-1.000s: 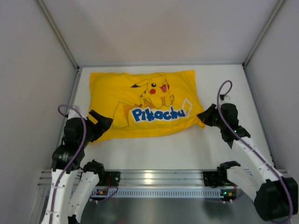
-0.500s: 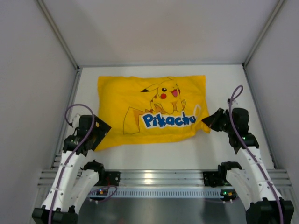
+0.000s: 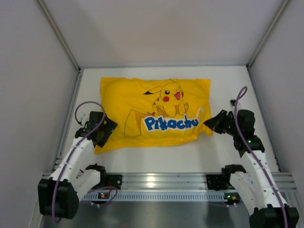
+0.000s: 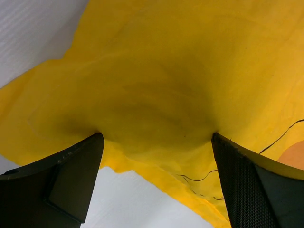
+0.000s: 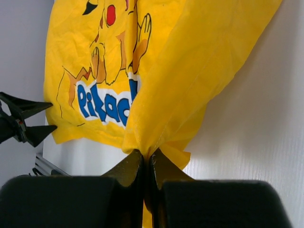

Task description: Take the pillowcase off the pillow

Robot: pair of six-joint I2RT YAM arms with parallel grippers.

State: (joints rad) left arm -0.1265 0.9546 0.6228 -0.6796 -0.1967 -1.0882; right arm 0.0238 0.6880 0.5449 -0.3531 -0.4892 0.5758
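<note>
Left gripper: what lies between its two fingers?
In the left wrist view, a bulge of the yellow pillowcase lies between the fingers of the open left gripper; nearer the camera, a strip of white table shows.

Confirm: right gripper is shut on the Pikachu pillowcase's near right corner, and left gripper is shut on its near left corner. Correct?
One part is wrong. The right gripper is shut on the pillowcase corner, but the left gripper is open. The left wrist view shows its jaws standing wide apart with the yellow fabric between them, not clamped.
</note>
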